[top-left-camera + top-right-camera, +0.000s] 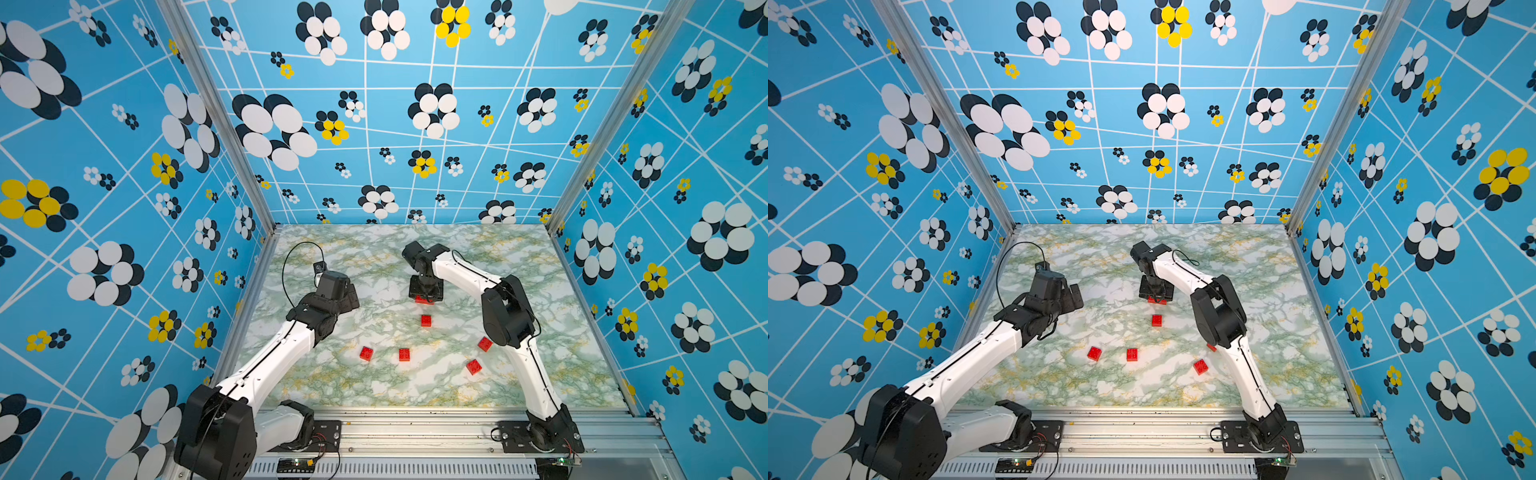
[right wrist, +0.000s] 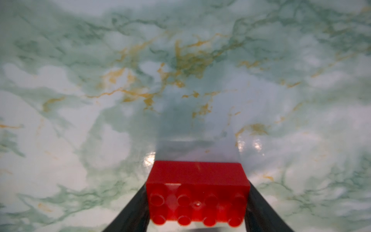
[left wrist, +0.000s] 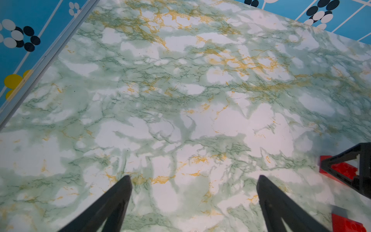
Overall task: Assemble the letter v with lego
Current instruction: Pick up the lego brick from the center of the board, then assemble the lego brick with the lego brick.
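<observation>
Several short red lego bricks lie apart on the marble table, among them one (image 1: 426,320) at the middle, one (image 1: 366,353) and one (image 1: 404,354) nearer the front. No letter v is in view. My right gripper (image 1: 424,296) points down at mid-table, its fingers pressed on both ends of the long lego brick (image 2: 197,192), studs toward the camera. That brick (image 1: 1157,301) peeks out below the gripper (image 1: 1156,296). My left gripper (image 3: 194,176) hovers open over bare table, left of the right gripper (image 3: 351,166), holding nothing.
Two more red bricks (image 1: 484,344) (image 1: 473,367) lie beside the right arm's elbow. Patterned blue walls with aluminium posts close in the table (image 1: 519,266) on three sides. The arm bases sit on the front rail (image 1: 415,432).
</observation>
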Controlling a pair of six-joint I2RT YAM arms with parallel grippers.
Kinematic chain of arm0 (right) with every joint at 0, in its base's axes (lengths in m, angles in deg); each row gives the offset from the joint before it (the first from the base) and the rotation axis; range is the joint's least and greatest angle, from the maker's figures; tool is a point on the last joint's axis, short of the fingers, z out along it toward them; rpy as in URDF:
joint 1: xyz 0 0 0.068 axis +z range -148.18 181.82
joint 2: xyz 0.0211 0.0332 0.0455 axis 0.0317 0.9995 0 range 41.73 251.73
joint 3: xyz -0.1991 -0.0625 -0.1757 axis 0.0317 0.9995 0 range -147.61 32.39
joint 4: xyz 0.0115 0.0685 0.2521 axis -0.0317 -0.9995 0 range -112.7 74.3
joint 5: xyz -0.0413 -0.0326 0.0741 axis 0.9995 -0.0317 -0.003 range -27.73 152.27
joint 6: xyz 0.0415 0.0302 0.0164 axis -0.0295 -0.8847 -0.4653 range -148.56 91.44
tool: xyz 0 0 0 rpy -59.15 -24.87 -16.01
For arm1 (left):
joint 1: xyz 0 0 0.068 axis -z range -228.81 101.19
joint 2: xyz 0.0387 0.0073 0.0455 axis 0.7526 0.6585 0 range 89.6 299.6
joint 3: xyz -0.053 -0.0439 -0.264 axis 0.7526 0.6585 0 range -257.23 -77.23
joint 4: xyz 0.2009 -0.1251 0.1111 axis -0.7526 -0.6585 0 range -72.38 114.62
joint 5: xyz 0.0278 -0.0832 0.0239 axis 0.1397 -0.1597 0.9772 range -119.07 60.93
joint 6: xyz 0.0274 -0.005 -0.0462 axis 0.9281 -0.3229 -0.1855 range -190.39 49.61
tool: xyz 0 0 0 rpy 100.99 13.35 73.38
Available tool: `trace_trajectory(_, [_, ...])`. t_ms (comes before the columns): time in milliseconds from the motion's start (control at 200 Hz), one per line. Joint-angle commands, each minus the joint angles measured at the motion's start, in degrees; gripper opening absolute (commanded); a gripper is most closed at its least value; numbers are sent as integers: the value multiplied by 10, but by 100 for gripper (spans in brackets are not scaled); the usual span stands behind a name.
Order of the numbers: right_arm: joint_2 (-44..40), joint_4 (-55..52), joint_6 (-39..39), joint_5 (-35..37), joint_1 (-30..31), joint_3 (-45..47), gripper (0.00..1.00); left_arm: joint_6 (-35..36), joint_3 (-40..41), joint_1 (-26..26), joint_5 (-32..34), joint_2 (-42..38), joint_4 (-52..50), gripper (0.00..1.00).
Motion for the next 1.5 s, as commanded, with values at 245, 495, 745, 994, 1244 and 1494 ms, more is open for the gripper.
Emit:
trace_trajectory(245, [-137,-59,52,-9,47,99,51,4,3,4,-7,3,10,98])
trace_trajectory(495, [-126,-53,45,-23,54,105,50,-3,6,6,-13,8,13,99])
trace_trajectory(745, [-119,-34,29,-29,54,123,48,2,3,6,-12,13,13,98])
trace_trajectory(994, [-115,-12,25,-32,54,141,48,2,2,7,-14,18,17,98])
trace_trajectory(1244, [-108,2,23,-29,55,153,48,0,0,8,-15,22,17,98])
trace_trajectory(1494, [-108,13,19,-28,56,166,47,0,-1,8,-14,22,15,98])
